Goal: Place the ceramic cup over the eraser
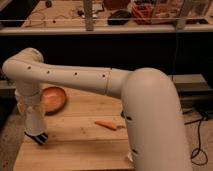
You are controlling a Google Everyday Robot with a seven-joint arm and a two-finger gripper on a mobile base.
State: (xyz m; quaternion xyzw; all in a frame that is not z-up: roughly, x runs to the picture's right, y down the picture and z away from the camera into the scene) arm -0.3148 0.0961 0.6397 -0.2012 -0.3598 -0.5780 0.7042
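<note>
While closed, tool (38, 137) over wooden table (75, 146)

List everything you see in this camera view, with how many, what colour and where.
wooden table: one, light brown, foreground
round shallow bowl: one, orange-brown, table's back left, partly behind the arm
small tapered carrot-like object: one, orange, middle of the table
cluttered bench: one, across the background
cable: dark, floor at right
ceramic cup, eraser: not made out
robot arm: one, white, reaching across to the left
gripper: one, dark, shut, high over the table's front left
</note>
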